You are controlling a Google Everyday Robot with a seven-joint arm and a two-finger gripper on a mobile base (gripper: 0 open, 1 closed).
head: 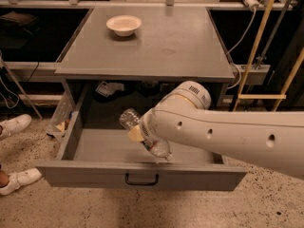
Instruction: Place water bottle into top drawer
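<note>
Grey counter (pixel 190 46), white bowl (pixel 124 24) at its 11 o'clock. I logged the claw (pixel 139 135) clamped on the water bottle (pixel 128 119), held tilted above the middle of the open top drawer (pixel 142 175).

No lettering, brand or number can be read anywhere: not on the water bottle (pixel 128 120), which the pincer (pixel 140 136) clasps above the open top drawer (pixel 95 173), nor on the white bowl (pixel 124 24) on the desk (pixel 180 46).
</note>
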